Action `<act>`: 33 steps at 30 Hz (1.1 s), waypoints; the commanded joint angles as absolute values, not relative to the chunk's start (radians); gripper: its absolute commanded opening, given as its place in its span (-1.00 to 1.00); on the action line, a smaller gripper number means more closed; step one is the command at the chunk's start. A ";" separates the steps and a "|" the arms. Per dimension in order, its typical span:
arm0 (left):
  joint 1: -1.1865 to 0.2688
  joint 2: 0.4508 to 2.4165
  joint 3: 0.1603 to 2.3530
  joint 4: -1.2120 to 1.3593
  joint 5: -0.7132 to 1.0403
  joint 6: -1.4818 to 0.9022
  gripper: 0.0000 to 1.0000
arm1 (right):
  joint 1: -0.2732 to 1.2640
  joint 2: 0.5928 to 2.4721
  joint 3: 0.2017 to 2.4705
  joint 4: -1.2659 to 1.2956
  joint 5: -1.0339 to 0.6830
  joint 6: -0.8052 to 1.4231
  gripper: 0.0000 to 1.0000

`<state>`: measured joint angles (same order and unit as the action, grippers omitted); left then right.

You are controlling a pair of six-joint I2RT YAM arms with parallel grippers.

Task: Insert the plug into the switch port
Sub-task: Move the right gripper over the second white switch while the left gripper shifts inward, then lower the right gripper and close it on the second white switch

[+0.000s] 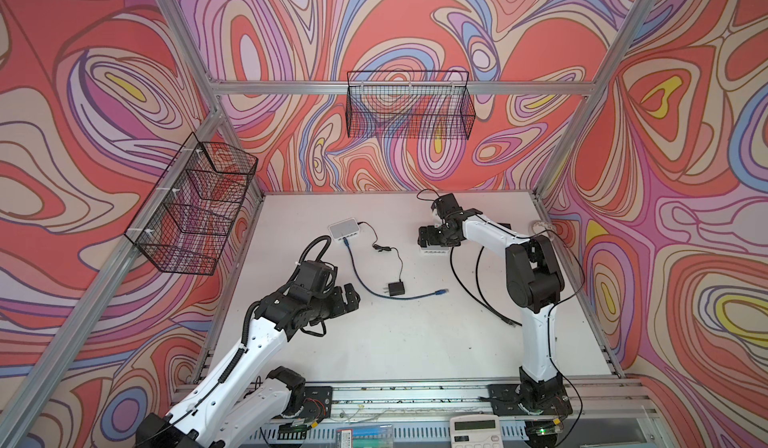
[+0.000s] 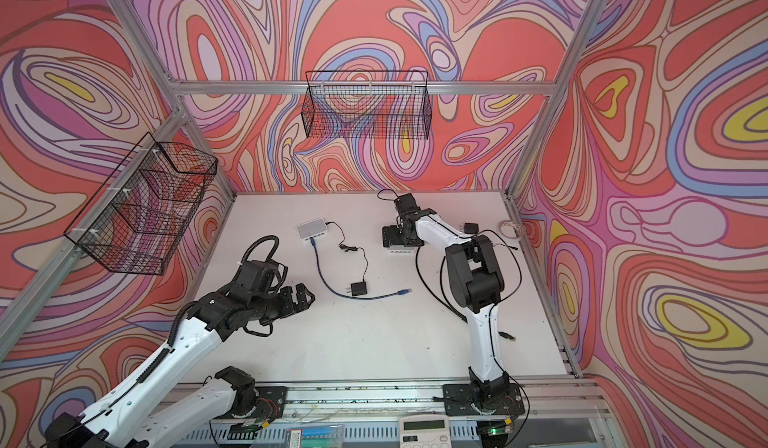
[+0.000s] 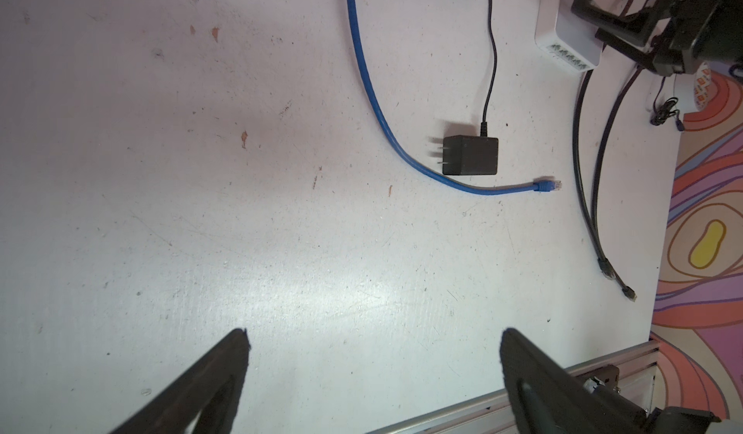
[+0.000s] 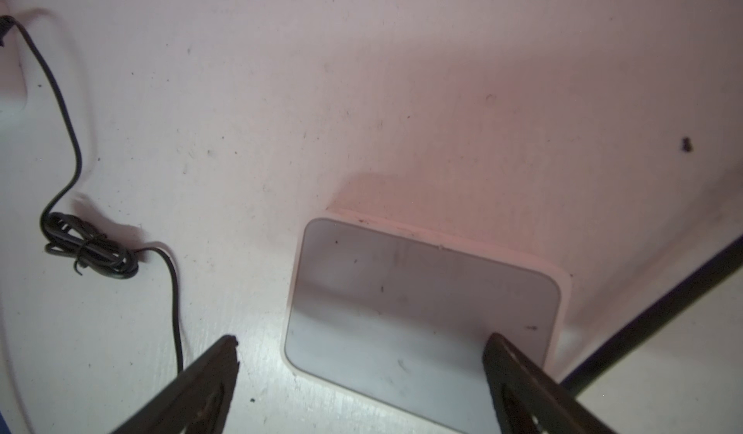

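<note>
A white switch [image 2: 313,229] lies near the back of the white worktop [image 2: 374,342], with a blue cable [image 2: 325,282] running from its front edge. The cable curves past a black power adapter [image 2: 358,289] and ends in a loose blue plug [image 2: 404,291]. The left tool [image 2: 304,296] hovers just left of that curve, fingers spread. The right tool [image 2: 390,237] hangs over a second white switch [image 2: 401,250].

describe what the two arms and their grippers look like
Both have white shells with black joints. The left arm carries a ribbed black hose; the right arm has thin black cable. The left gripper and right gripper each have two black tapered fingers.
</note>
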<state>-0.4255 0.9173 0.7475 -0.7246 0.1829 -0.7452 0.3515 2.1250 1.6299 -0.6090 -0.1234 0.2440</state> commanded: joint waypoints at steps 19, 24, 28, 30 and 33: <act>-0.429 0.947 0.731 -0.687 0.194 -0.756 1.00 | 0.238 2.284 1.923 -0.747 -0.243 0.241 0.82; -0.431 0.943 0.730 -0.668 0.211 -0.758 1.00 | 0.238 2.336 1.945 -0.740 -0.273 0.261 0.76; -0.432 0.934 0.724 -0.656 0.230 -0.759 1.00 | 0.238 2.341 1.926 -0.731 -0.285 0.263 0.75; -0.432 0.931 0.726 -0.655 0.234 -0.756 1.00 | 0.238 2.338 1.905 -0.724 -0.295 0.268 0.75; -0.432 0.935 0.732 -0.651 0.246 -0.749 1.00 | 0.239 2.316 1.849 -0.705 -0.318 0.280 0.73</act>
